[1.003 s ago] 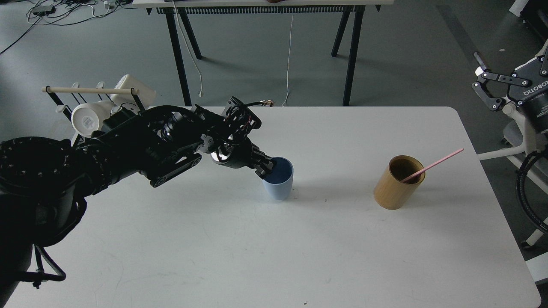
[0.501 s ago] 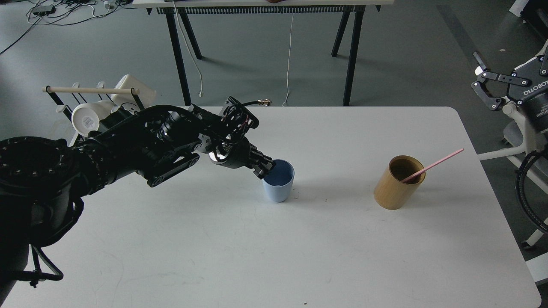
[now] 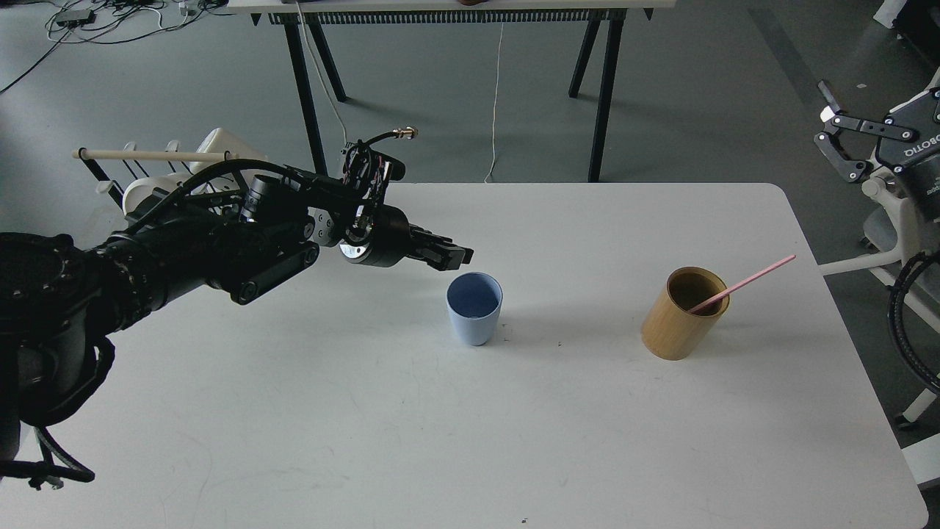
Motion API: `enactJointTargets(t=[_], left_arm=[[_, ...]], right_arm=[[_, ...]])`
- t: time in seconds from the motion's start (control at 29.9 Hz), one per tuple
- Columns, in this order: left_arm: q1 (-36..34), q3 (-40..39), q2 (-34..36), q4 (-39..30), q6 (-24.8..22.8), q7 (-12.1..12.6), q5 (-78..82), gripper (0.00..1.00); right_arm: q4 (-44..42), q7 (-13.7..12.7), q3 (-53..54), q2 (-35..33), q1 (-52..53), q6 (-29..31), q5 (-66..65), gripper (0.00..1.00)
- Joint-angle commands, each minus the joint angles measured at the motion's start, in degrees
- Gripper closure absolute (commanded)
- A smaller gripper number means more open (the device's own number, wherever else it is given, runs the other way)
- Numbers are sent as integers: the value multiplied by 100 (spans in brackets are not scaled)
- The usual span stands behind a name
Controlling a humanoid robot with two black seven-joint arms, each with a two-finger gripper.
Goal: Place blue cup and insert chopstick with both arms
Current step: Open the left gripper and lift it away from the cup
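Note:
The blue cup stands upright on the white table, left of centre. My left gripper hovers just above and behind the cup's left rim, clear of it, its fingers slightly apart and empty. The pale-pink chopstick leans in the tan bamboo holder, its upper end pointing right. My right gripper is open and empty, raised beyond the table's right edge, far from the holder.
A rack at the table's far left holds a white mug and a long beige wooden rod. A black-legged table stands behind. A white stand base is on the right floor.
My left gripper has let go of the blue cup's rim and risen up and slightly left. The cup stays standing. The right gripper has barely moved.

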Motion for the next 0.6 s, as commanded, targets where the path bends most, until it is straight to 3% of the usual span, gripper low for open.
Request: enactJointTargets(t=[0.0,0.1,0.2,0.4,0.57], left_arm=[[77,-454,229,-17,-202,-1,-493,33],[340,-1191,475,-175,-632,-1,-1090,27],[551,-2254,607,-359,-718,-1,-1811,20],[1078,-3802,634,-807,-718,-1,-2612,16],[1509,-4629,1168,-1763,-718,-1,-2902,16]], right_arm=[[36,0,55,-49,47,0,3,1],[97,0,29,-127,135,0,-101,1],[395,0,55,-584,153,-22,-784,1],[722,0,292,-840,162,-1401,-2754,1],[827,0,266,-1164,179,-1824,-3530,1]])
